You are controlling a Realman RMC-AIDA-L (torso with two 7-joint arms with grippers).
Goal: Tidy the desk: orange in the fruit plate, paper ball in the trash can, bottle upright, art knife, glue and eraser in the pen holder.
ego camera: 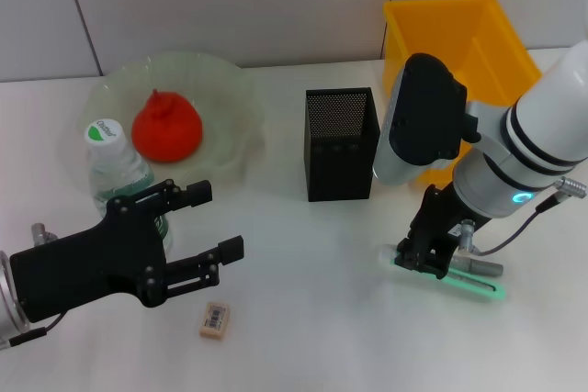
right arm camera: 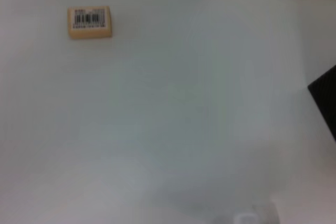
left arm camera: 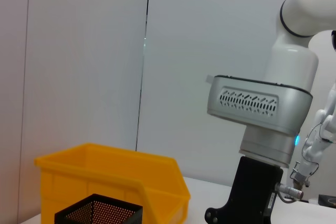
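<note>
On the far left, the left claw [ego camera: 216, 227] hovers high over the desk [ego camera: 303, 319], and its two black fingers are spread wide with nothing between them. It looks like it is just waiting there. Right behind it stands the bottle [ego camera: 124, 176], already upright, with its white and green cap on top. Next to the bottle is the clear fruit plate [ego camera: 230, 98], and the orange [ego camera: 167, 126] sits in it, so those jobs look done.

In front of the left claw, the little tan eraser [ego camera: 214, 319] lies flat on the desk with its barcode facing up. It has not been put away yet.

In the middle stands the black mesh pen holder [ego camera: 341, 144]. It looks empty from here, and its top is open so things can drop in.

Behind it, on the right, is the yellow trash can [ego camera: 459, 43]. I cannot see a paper ball anywhere.

The right claw [ego camera: 424, 259] is down at the desk, right on one end of the green art knife [ego camera: 464, 284], which lies flat. I think it is trying to pick it up. I cannot tell if the claw is pinching it yet. I do not see the glue.
</note>
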